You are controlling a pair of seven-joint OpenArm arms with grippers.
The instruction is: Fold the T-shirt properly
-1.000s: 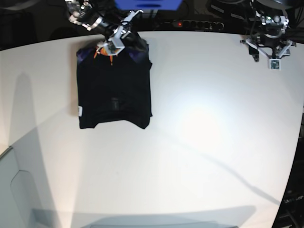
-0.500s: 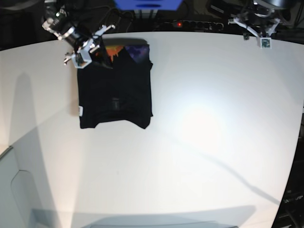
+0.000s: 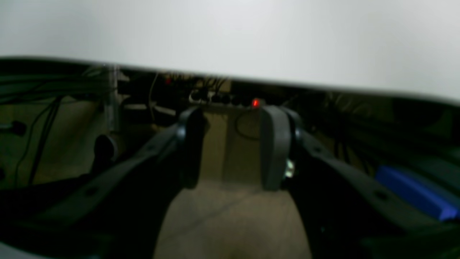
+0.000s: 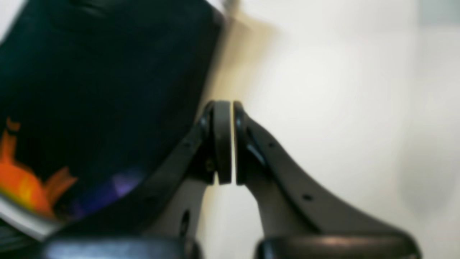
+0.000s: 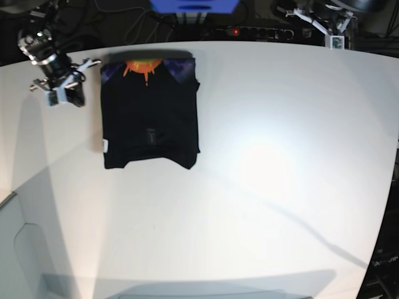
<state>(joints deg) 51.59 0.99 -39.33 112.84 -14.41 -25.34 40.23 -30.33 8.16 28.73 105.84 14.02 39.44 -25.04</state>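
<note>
T-shirt folded, print blurred | left claw agape | right claw closed, empty

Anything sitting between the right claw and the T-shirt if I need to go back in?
Nothing visible. The right claw hangs just off the T-shirt, on its left edge in the base view, with only bare white table between them. Its jaws are shut with nothing in them.

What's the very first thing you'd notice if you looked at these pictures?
The black T-shirt, folded into a neat rectangle, pops out against the big white table, lying near the back left with a bright orange-and-purple print at its far edge. The right gripper, shut and empty, hangs just left of it, while the left gripper is open past the table's back edge.
</note>
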